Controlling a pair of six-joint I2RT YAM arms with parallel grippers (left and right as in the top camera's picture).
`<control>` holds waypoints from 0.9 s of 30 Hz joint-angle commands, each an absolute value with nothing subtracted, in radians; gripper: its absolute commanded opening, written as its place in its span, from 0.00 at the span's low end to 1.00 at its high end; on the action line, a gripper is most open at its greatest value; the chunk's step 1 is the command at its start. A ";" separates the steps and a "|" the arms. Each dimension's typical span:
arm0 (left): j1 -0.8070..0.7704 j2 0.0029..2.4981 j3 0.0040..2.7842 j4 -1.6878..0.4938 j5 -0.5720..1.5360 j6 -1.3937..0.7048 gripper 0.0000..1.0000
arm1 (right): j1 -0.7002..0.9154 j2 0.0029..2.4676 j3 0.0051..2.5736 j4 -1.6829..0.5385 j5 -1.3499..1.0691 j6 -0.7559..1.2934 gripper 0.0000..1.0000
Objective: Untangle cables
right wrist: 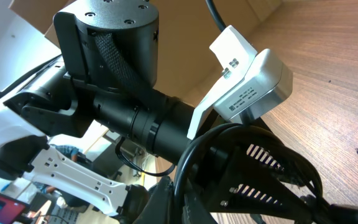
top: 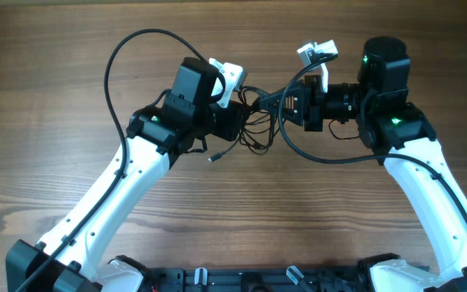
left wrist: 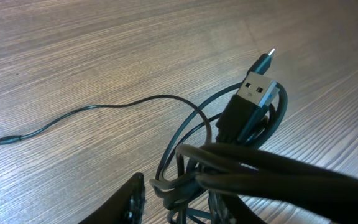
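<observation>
The cables [top: 258,130] are a knot of thin dark wires above the wooden table between my two grippers. My left gripper [top: 237,122] reaches into the knot from the left. In the left wrist view its fingers [left wrist: 132,199] stand apart around the bundled cables [left wrist: 185,180], with a gap on the left side. A USB plug [left wrist: 257,93] sticks up from the bundle. One loose strand ends in a small plug [left wrist: 5,141]. My right gripper [top: 284,105] points left, shut on strands at the knot's right edge. A dark cable [right wrist: 188,168] rises from between its jaws.
A loose plug end [top: 212,159] hangs above the table just below the left gripper. Thick black arm cables [top: 331,160] loop above the left arm [top: 116,65] and below the right wrist. The left arm's wrist camera housing [right wrist: 247,87] shows in the right wrist view.
</observation>
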State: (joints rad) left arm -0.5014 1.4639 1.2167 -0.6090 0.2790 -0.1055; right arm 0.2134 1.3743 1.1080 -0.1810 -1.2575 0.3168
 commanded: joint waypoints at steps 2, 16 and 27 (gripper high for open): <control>-0.535 1.518 1.221 -0.596 0.288 -0.082 0.36 | 0.217 1.365 1.126 -0.173 -1.304 0.325 0.04; -0.540 1.546 1.220 -0.609 0.287 -0.088 0.08 | 0.216 1.365 1.126 -0.172 -1.283 0.317 0.04; -0.418 1.536 1.221 -0.647 0.271 -0.250 0.04 | 0.216 1.365 1.126 -0.256 -0.956 0.345 0.04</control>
